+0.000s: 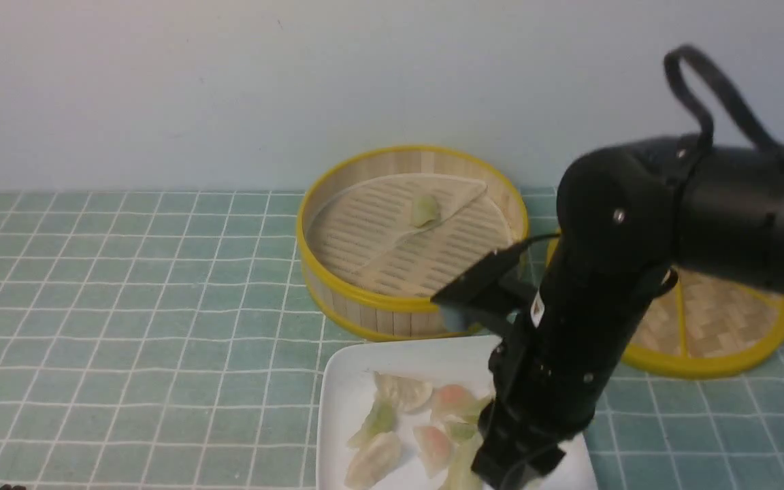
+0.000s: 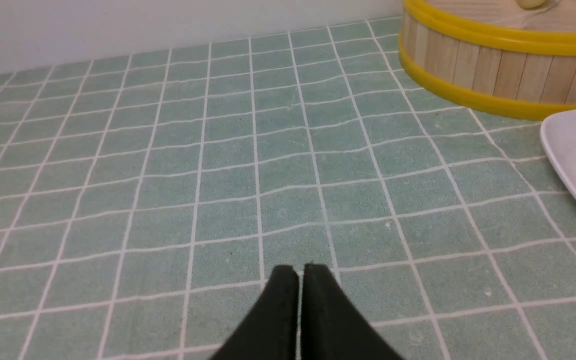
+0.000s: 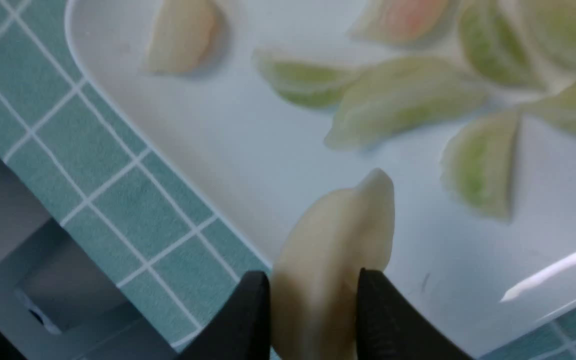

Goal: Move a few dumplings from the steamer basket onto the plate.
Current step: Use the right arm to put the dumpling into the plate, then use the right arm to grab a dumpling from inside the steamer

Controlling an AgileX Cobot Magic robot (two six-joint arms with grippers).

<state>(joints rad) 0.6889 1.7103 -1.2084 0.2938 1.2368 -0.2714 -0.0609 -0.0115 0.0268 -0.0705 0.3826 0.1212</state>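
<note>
Teal-tiled tabletop (image 1: 126,286) carries it all: the bamboo steamer basket (image 1: 337,289) toward the back, its flat woven lid (image 1: 712,327) lying to the right, and the white plate (image 1: 341,401) just in front of the basket. By my reading the task is nearly through, if not already satisfied. Several dumplings (image 1: 402,393) lie clustered on the plate, overlapping here and there, and only one pale green dumpling (image 1: 425,209) shows on the basket's slatted liner. One more hangs ready to be set down: the right pincer (image 3: 313,280), low over the plate's right part, is closed partway on a whitish dumpling (image 3: 340,230). It grips the dumpling across its thick middle, so the pointed end sticks out past the fingertips above bare plate near the rim. What is left, I judge, is to let it go there. The dumplings look glossy, translucent and soft, with pleated edges and green, pink or whitish filling. The left pincer (image 2: 300,272) hovers over bare tiles, jaws pressed together, holding nothing.
</note>
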